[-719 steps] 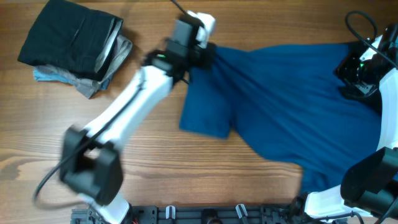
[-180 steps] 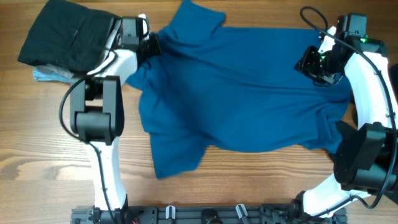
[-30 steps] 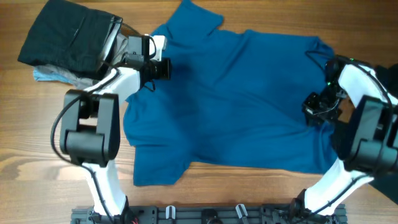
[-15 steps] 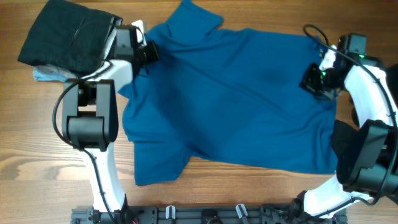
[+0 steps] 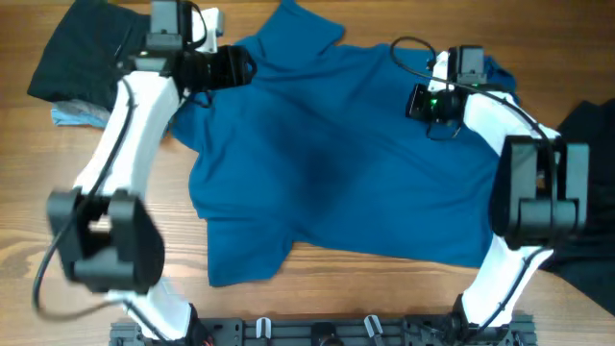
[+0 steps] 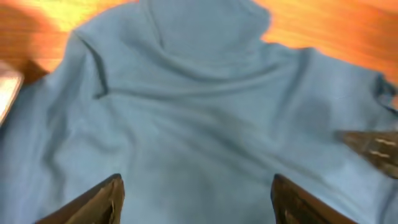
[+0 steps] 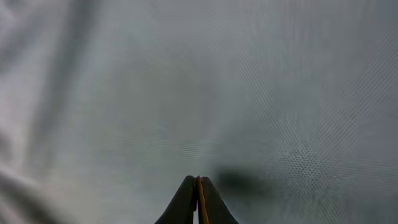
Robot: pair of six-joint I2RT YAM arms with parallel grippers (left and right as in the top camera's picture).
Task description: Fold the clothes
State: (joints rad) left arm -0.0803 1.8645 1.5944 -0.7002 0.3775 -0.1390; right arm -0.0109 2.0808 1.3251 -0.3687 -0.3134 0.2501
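While the royal-blue shirt lies spread across the middle of the wooden table, both arms reach over its upper part. In the overhead view one sleeve points toward the top edge of the frame, the other hangs toward the lower left, and the cloth is rumpled, with soft folds running across it.

The left gripper sits at the upper left, over the shirt's shoulder area beside the collar. In the left wrist view its fingers stand wide apart at the bottom of the frame, with nothing between them, only the shirt lying below.

The right gripper is over the shirt's upper right. In the right wrist view its fingertips are pressed together low in the frame, close above the weave of the cloth; no fold shows between them.

A black garment lies in the upper left corner, on top of a light-blue piece that peeks out beneath it. More dark cloth lies at the right edge.
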